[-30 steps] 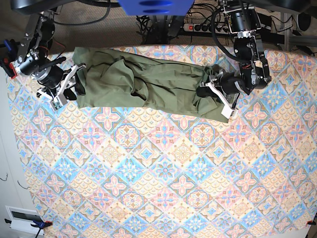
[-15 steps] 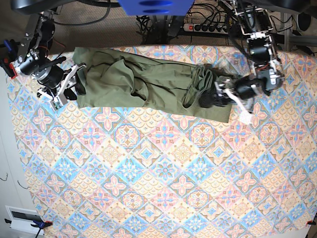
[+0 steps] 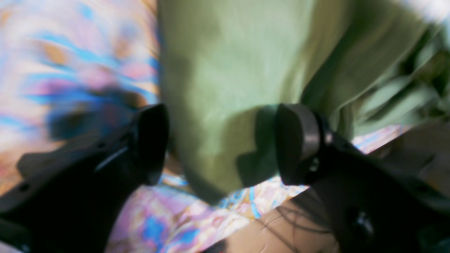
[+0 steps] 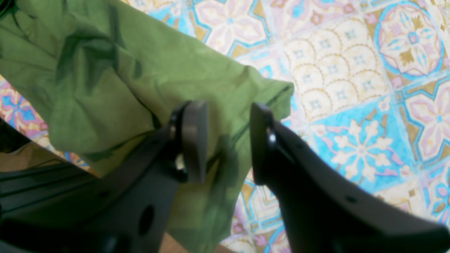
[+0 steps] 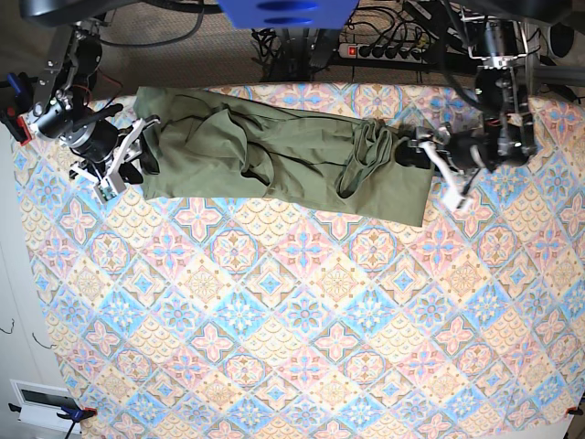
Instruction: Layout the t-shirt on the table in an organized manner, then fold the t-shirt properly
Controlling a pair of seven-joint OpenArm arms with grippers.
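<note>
Olive-green t-shirt (image 5: 274, 155) stretched along your table (image 5: 302, 329), your left gripper (image 5: 437, 172) released at its edge, right gripper (image 5: 123, 165) hovering over its opposite end.

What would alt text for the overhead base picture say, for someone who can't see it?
An olive-green t-shirt lies stretched along the far side of a table covered in pastel diamond tiles. One robot arm reaches to each end of it, and the cloth is bunched in folds near the left gripper.

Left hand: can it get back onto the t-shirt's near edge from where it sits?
Probably yes. The left hand is open right at the t-shirt edge, its fingers straddling the cloth in the wrist view, with only bare table around it.
</note>
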